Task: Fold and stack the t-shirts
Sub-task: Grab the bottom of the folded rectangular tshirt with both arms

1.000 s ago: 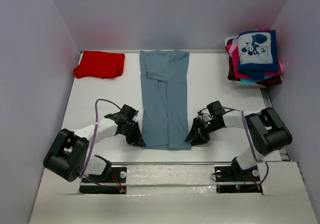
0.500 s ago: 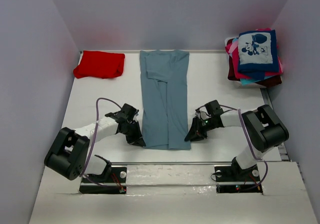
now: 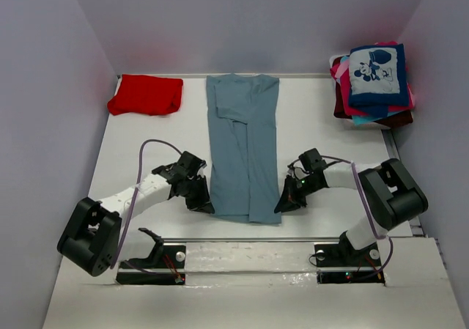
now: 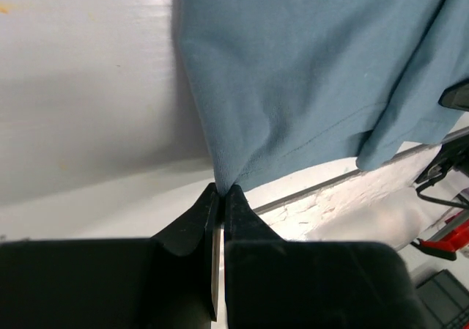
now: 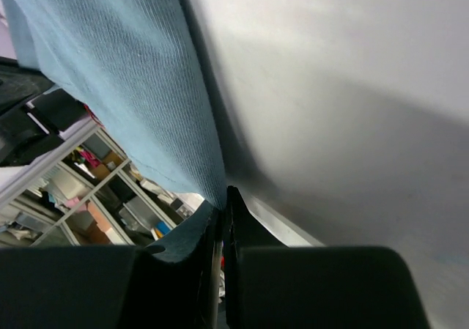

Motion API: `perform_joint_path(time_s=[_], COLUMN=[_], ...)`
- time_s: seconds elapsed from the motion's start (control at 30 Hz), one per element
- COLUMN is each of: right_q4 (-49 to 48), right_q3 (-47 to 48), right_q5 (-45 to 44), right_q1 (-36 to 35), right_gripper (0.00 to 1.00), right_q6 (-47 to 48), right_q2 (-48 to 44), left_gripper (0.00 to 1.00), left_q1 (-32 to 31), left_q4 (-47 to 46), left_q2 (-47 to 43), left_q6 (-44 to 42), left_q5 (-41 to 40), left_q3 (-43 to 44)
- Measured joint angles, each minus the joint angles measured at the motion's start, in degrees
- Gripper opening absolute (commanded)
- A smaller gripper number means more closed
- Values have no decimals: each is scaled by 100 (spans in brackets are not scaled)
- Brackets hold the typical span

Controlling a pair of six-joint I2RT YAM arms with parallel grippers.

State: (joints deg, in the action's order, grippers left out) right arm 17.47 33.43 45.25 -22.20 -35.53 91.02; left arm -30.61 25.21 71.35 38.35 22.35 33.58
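Pale lilac walls (image 3: 256, 21) close in a white table (image 3: 322, 124), and the grey-blue t-shirt (image 3: 242, 146) lies at its middle as a long narrow strip, sides folded inward, collar end toward the far wall. The left pincer (image 3: 207, 208) is clamped together on this shirt's near-left hem corner and the right pincer (image 3: 282, 206) on its near-right corner; both wrist views show cloth nipped between the tips. The step in hand looks like the lengthwise fold. The next move calls for both arms to pull the shirt by its hem evenly toward the table's front edge, corners level so the strip does not skew. Left of the shirt's collar end lies a folded red t-shirt (image 3: 146, 94). To its right, well apart, sits a stack (image 3: 374, 83) of folded tees topped by a navy cartoon-mouse print. No box or basket shows, so nothing is held in a container.
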Motion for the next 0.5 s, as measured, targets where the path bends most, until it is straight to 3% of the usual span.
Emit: perform_joint_path(time_s=[0.3, 0.5], right_q4=[610, 846], right_q3=[205, 264], right_q5=[-205, -238], right_q1=[-461, -811], right_gripper=[7, 7], right_q6=[-7, -94], right_q2=[-39, -101], left_gripper=[6, 6], left_q1=[-400, -649], left_q4=[109, 350], left_q2=[-208, -898], left_q6=[-17, 116], left_q5=[-76, -153], left_q3=[-24, -236])
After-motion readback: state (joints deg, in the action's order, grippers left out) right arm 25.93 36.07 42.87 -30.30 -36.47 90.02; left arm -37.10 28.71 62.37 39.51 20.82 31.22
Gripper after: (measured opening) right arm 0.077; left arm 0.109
